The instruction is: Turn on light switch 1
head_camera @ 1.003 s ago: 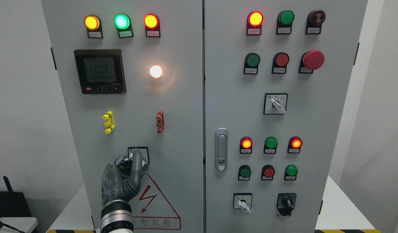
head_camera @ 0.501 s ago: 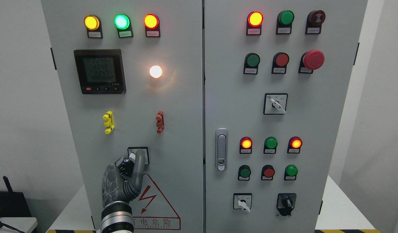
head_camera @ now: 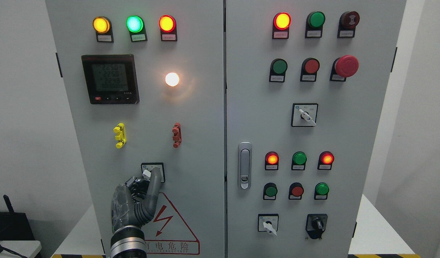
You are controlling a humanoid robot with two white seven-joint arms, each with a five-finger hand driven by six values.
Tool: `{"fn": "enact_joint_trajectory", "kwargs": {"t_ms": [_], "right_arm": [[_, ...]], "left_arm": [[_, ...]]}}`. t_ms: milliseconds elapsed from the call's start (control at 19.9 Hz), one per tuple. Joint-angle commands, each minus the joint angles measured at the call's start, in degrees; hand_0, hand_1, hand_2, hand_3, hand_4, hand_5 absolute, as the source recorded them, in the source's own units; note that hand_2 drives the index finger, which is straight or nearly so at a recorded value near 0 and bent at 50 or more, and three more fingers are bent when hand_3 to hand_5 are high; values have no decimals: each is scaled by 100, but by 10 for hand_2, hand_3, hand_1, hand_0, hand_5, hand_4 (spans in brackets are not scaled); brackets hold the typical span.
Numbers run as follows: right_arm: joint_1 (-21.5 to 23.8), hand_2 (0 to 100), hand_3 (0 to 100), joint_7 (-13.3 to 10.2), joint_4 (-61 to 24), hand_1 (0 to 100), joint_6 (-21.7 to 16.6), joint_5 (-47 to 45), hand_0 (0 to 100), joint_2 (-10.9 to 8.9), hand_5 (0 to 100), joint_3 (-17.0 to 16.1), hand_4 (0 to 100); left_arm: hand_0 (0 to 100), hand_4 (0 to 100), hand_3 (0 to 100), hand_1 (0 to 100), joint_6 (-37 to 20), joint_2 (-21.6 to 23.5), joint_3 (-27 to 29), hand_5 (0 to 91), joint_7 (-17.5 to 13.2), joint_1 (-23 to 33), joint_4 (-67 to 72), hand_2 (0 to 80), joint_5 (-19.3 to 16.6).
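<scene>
Fingers (head_camera: pixel 154 179) of the left hand (head_camera: pixel 134 204): one long grey finger is extended upward, its tip over the right part of the light switch (head_camera: pixel 153 171); the other fingers are curled in beside the switch's white knob (head_camera: pixel 146 174). Whether they actually pinch the knob cannot be told from this view. The switch is a small square-framed rotary selector low on the left door (head_camera: pixel 191 150) of the grey cabinet, directly above the red-outlined warning triangle (head_camera: pixel 173 229) and below the gap between the yellow clip (head_camera: pixel 119 135) and the red clip (head_camera: pixel 176 135). The left arm enters from the bottom edge, left of centre, wrist cuff partly over the triangle's lower left corner. The round lamp (head_camera: pixel 172 79) higher up on the same door is lit, warm white, with a glow on the panel around it. To its left the digital meter (head_camera: pixel 110 79) shows lit rows of digits. Along the top of the left door are three lit indicators: amber (head_camera: pixel 101 24), green (head_camera: pixel 135 24), red (head_camera: pixel 167 23). The right door carries further lamps, buttons, a red mushroom button (head_camera: pixel 346 66) and a silver door handle (head_camera: pixel 245 165).
</scene>
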Motion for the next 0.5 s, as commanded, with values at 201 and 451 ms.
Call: {"fn": "enact_joint_trajectory", "kwargs": {"t_ms": [201, 451], "right_arm": [[0, 0, 0, -2, 0, 389, -3, -97, 120, 0, 0, 0, 0], [0, 0, 0, -2, 0, 389, -3, -105, 120, 0, 0, 0, 0]], "left_arm": [[72, 811, 808, 267, -365, 5, 27, 780, 10, 335, -188, 629, 9], [68, 821, 821, 263, -1136, 23, 62, 795, -42, 774, -311, 636, 44]]}}
